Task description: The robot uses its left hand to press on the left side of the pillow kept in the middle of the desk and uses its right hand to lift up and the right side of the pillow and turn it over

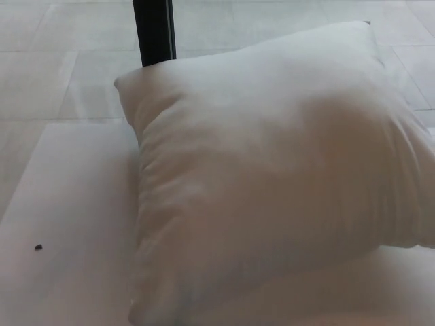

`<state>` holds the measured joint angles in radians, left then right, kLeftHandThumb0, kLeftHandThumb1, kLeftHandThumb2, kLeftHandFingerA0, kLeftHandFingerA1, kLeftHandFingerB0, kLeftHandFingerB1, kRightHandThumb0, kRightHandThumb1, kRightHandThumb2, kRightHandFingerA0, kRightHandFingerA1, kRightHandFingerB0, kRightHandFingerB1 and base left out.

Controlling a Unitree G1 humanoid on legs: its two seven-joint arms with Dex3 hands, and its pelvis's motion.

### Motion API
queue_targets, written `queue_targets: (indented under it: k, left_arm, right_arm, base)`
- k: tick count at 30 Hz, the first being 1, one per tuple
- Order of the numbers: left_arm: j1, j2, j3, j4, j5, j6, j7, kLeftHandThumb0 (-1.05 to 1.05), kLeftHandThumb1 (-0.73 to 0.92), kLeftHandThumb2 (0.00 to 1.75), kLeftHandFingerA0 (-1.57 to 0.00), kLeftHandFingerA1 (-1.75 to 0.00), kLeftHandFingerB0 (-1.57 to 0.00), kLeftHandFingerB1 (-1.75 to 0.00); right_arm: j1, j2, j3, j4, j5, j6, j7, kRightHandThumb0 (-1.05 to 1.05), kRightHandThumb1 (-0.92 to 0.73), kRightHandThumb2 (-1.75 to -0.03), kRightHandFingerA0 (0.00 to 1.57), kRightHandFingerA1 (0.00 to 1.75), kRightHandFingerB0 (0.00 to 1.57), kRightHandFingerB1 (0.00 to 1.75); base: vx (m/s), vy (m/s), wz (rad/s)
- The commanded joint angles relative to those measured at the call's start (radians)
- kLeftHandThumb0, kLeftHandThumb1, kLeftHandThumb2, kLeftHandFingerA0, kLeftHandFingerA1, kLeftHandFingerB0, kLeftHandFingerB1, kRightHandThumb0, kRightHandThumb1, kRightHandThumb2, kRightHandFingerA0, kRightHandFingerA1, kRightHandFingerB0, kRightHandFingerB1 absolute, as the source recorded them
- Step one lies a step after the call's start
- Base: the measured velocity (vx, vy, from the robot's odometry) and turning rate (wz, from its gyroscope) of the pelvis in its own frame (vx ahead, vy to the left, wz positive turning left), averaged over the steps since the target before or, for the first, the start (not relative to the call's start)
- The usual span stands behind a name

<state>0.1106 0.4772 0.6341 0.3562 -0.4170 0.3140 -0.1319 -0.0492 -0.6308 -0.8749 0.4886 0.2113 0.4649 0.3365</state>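
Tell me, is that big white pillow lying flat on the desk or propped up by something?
Lying flat. The pillow rests spread out on the white desk, with no robot hand in view touching it.

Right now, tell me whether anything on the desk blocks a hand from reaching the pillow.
Nothing visible does. The pillow lies flat on the desk; only a tiny dark speck sits to its left. Neither hand is in view.

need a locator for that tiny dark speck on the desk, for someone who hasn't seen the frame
Start from the big white pillow that fills most of the head view on the pale desk. Go left from its lower left corner across the bare desktop, nearly to the picture's left edge. The speck lies there alone: a tiny dark dot, the only mark on that stretch, well below the black post at the top.
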Motion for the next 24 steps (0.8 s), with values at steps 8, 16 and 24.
queue_targets:
  k: [8, 16, 24]
  left_arm:
    - [0.254, -0.103, 0.136, 0.266, -0.069, -0.111, -0.155, -1.05, 0.26, 0.77, -0.3, -1.31, -0.21, -1.56]
    - [0.345, -0.072, 0.179, 0.293, -0.061, -0.1, -0.128, -1.05, 0.38, 0.66, -0.29, -1.36, -0.15, -1.7]
    - [0.293, 0.003, 0.051, 0.399, 0.084, -0.086, -0.011, -1.05, 0.17, 0.81, -1.1, -1.57, -0.25, -1.37]
  right_arm:
    - [0.152, 0.09, -0.283, 0.364, 0.127, -0.334, -0.21, -1.05, -0.73, -1.14, 0.12, 0.69, 0.03, 0.33]
    - [0.276, 0.097, -0.233, 0.536, 0.079, -0.447, -0.261, -0.94, -0.63, -1.08, 0.33, 0.76, 0.05, 0.51]
    - [0.304, 0.085, -0.132, 0.561, 0.049, -0.476, -0.252, -0.94, -0.83, -0.65, 0.45, 0.9, 0.03, 0.6]
  base:
    - [0.0, 0.0, 0.0]
    - [0.0, 0.0, 0.0]
    - [0.0, 0.0, 0.0]
